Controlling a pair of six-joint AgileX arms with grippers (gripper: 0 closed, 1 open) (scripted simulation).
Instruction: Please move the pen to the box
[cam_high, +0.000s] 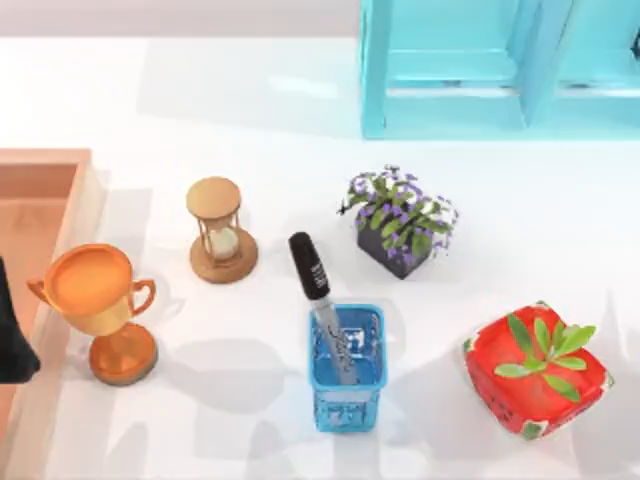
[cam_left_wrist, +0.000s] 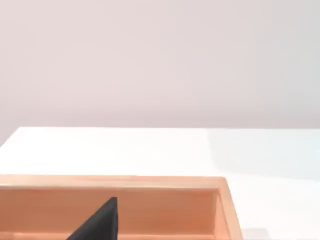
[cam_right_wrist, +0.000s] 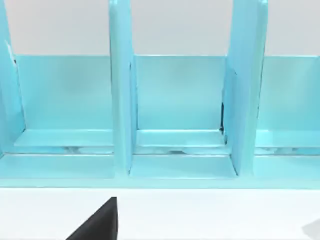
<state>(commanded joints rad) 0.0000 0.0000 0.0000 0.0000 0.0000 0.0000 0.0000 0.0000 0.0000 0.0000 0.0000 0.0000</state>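
Note:
The pen (cam_high: 318, 300), with a black cap and a grey lettered barrel, stands tilted in a small blue mesh holder (cam_high: 346, 368) near the table's front middle, cap end up and leaning toward the far left. The box (cam_high: 72, 215), orange-brown wood with thick walls, lies at the table's left edge; its far wall (cam_left_wrist: 125, 182) also appears in the left wrist view. My left gripper (cam_high: 12, 335) hangs over the box, well left of the pen. My right gripper (cam_right_wrist: 100, 225) is at the far right, facing a turquoise shelf (cam_right_wrist: 180, 115).
A gold trophy (cam_high: 100, 305) stands against the box's right wall, with an hourglass (cam_high: 220, 230) behind it. A dark planter of purple flowers (cam_high: 400, 225) and a red cube planter with green leaves (cam_high: 535, 370) sit to the right. The turquoise shelf (cam_high: 480, 70) closes the far right.

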